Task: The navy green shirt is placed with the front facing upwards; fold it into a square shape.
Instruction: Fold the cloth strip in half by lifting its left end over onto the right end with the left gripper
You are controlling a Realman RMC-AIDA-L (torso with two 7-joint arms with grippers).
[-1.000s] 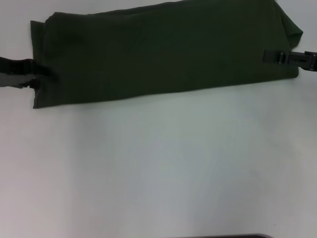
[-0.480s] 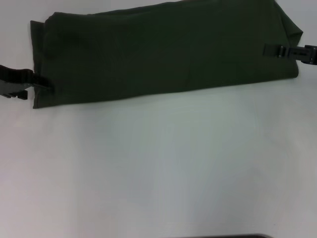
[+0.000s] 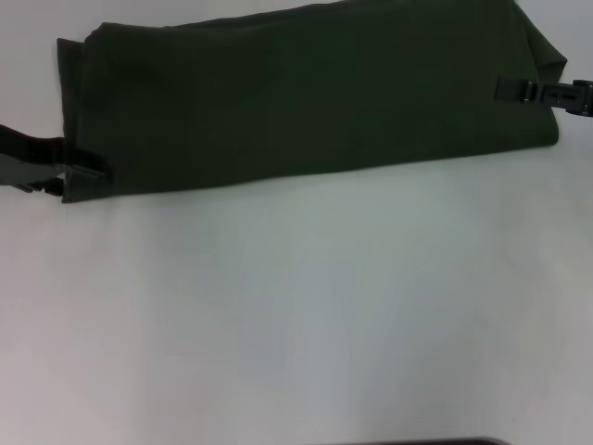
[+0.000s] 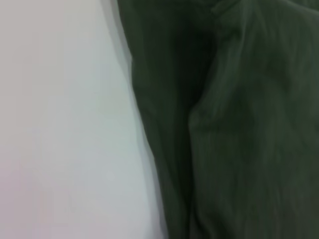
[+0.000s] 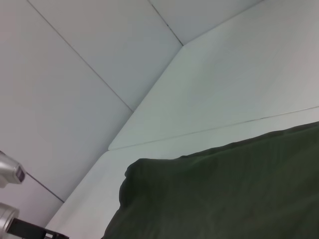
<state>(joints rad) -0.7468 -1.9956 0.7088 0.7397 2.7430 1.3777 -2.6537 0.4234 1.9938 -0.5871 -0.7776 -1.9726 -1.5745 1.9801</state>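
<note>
2 grippers at shirt ends

Wide bare table nearside, free passage; folded navy green shirt spans far side, only obstacle.

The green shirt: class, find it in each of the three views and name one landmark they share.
Head view: green shirt lies as a long band across the top.
Left wrist view: fills the right part.
Right wrist view: lower right.
Shared landmark: white table.
</note>
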